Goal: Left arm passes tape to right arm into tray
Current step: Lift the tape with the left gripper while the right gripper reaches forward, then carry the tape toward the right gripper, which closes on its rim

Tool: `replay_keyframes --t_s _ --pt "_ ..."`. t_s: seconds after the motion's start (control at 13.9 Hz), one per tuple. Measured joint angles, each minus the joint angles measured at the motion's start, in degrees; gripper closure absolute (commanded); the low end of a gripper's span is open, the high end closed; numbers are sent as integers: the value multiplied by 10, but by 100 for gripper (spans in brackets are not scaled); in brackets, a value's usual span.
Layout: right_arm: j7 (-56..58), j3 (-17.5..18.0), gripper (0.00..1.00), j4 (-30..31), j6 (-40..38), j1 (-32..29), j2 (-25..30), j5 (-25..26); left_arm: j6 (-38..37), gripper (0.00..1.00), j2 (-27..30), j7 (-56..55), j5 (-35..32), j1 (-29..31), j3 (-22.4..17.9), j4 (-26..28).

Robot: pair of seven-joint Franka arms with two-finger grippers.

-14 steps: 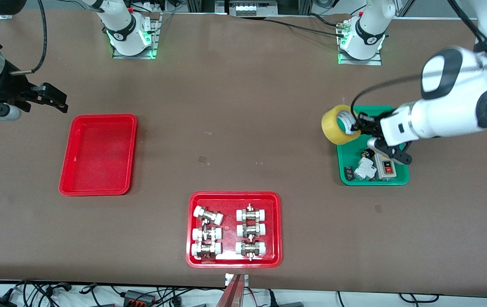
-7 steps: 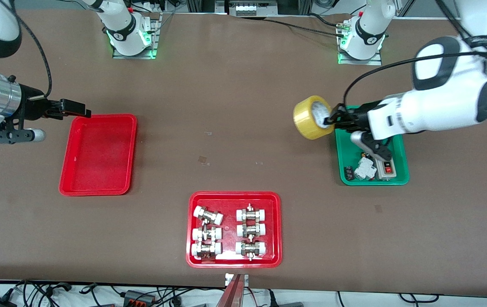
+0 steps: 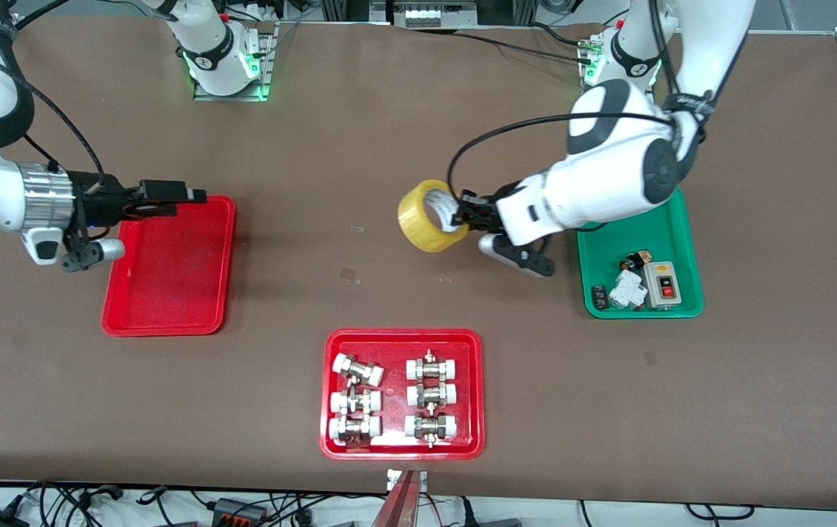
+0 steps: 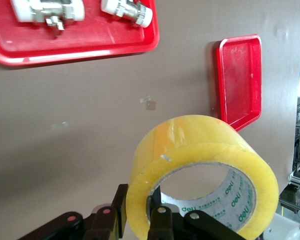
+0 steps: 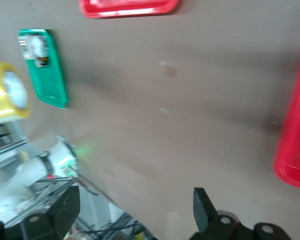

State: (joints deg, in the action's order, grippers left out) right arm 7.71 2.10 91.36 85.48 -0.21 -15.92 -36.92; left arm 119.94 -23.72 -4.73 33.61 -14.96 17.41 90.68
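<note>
At the table's near edge sits a red tray of white-capped metal fittings (image 3: 402, 446). Toward the right arm's end lies the shallow plain red tray (image 3: 169, 322); over it the right gripper (image 3: 195, 196) hangs, fingers wide apart. Over mid-table, the left gripper (image 3: 462, 216) pinches the yellowish translucent tape roll (image 3: 424, 225) through its core.

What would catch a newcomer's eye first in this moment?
The yellow tape, held in the air by the left gripper over the bare middle of the table. Next, the right gripper, open, over the edge of the empty red tray at the right arm's end.
</note>
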Motion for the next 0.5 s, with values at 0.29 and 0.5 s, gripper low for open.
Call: replay_keyframes --t_s 0.29,0.5 --pt "26 3 0 -1 56 41 -24 -68 103 98 -40 -40 -14 -51 -1 -6" --pt "52 4 0 -1 112 71 -40 -93 139 98 -70 -65 -27 -72 -1 -22"
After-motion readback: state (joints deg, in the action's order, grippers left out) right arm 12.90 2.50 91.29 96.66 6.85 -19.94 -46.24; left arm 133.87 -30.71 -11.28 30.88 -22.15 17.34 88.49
